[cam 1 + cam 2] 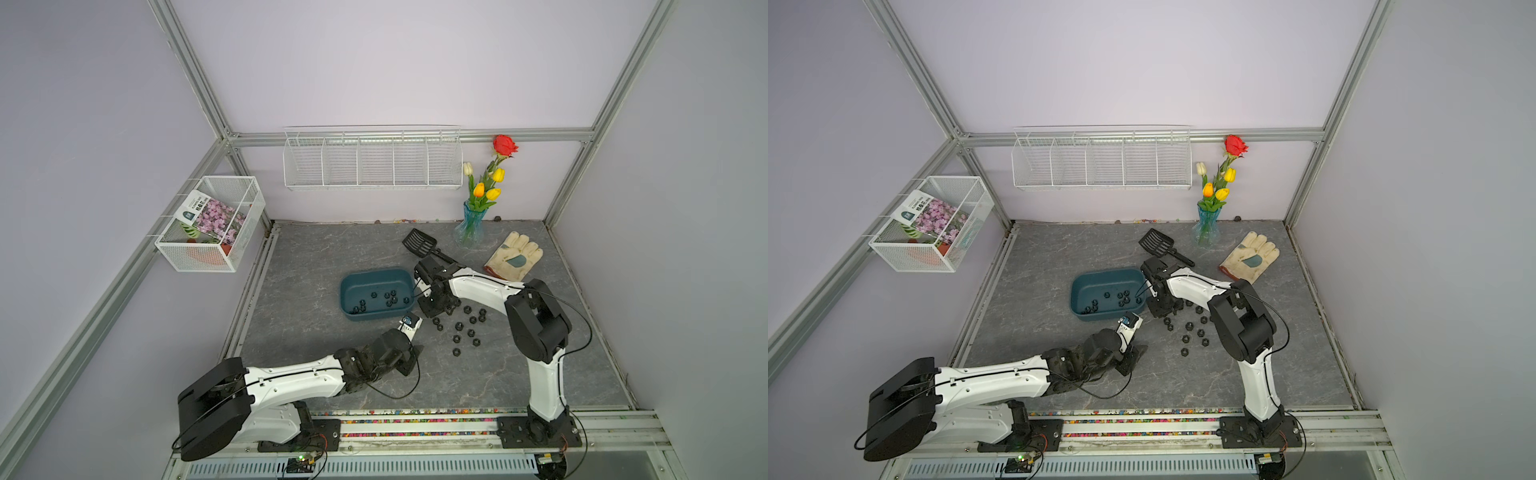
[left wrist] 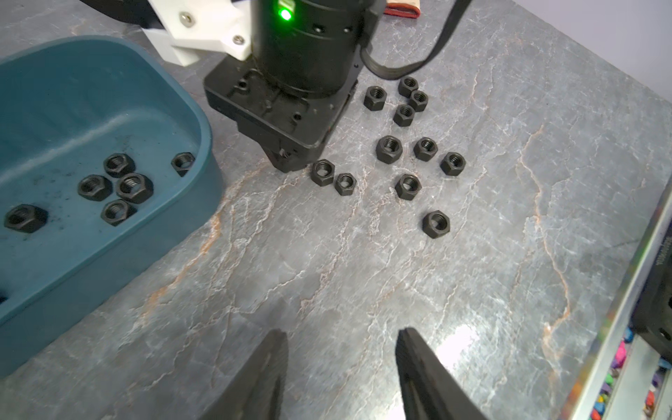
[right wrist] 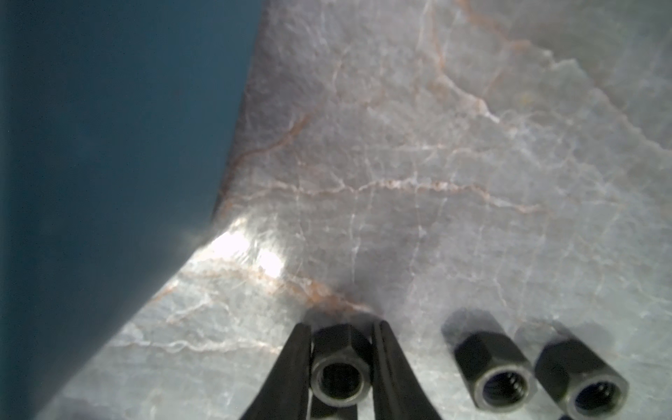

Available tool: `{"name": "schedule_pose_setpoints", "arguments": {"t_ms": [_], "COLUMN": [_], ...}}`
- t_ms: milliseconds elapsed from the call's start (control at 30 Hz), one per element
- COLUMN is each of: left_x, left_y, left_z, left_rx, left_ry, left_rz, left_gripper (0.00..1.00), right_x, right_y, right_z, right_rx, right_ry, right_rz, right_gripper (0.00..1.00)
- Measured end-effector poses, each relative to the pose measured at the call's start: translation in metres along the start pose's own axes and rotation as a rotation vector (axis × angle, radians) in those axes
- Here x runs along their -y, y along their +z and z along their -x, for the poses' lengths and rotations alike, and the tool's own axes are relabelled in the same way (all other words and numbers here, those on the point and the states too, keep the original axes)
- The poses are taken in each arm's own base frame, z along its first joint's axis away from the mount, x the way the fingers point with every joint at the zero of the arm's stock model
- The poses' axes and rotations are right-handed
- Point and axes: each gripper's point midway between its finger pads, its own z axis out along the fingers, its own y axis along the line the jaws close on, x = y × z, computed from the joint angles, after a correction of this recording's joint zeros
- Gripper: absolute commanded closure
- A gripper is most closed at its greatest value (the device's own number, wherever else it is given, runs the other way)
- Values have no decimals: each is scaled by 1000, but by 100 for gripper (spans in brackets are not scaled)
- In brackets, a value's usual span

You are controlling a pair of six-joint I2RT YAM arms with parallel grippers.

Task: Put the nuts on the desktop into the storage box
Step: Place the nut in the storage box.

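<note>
Grey stone-look desktop [image 1: 469,382] with pale veins, boxed in by lilac walls and aluminium framing. Nearest, along the front rail, both arm bases. Just beyond, left gripper [image 2: 341,332] about half open, fingers apart over bare stone, close to the near corner of the storage box [image 1: 374,279]. Next out, loose nuts [image 2: 389,148] scattered on the desktop beside the box's right end, about a dozen, some touching in pairs. At the box-side edge of that scatter, right gripper [image 3: 342,327] pointing down and pinching one nut [image 3: 342,378] by its flats; resting on the stone or just off it, impossible to tell. Two of the loose ones close beside it, clear of the fingers. Teal storage box near the middle of the desktop, upright, roughly ten stored nuts [image 2: 134,187] on its floor, mostly toward the right end. Farther back, black slotted scoop [image 1: 419,243], pale work glove [image 1: 515,255], blue glass vase [image 1: 469,228] of tulips and a rose. On the back wall, white wire rack [image 1: 374,166]; on the left wall, wire basket [image 1: 212,224] with a flower-printed packet.
</note>
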Motion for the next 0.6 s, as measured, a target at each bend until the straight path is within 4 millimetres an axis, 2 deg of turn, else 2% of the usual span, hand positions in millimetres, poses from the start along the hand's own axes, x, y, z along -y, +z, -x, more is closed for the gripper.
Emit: {"name": "schedule_pose_setpoints", "arguments": {"t_ms": [67, 167, 433, 600], "left_x": [-3, -10, -27, -47], "left_y": [-3, -8, -22, -32], "left_z": [4, 13, 28, 33], "left_rx": [17, 52, 116, 151], "left_ry": [-7, -20, -33, -62], "left_rz": [17, 52, 138, 190], "left_gripper": [46, 46, 46, 45], "right_x": [0, -1, -17, -34], "right_y": [-7, -27, -104, -124], "right_z": [0, 10, 55, 76], "right_rx": [0, 37, 221, 261], "right_ry": [0, -1, -25, -56], "right_rz": [0, 6, 49, 103], "right_gripper": [85, 85, 84, 84]}}
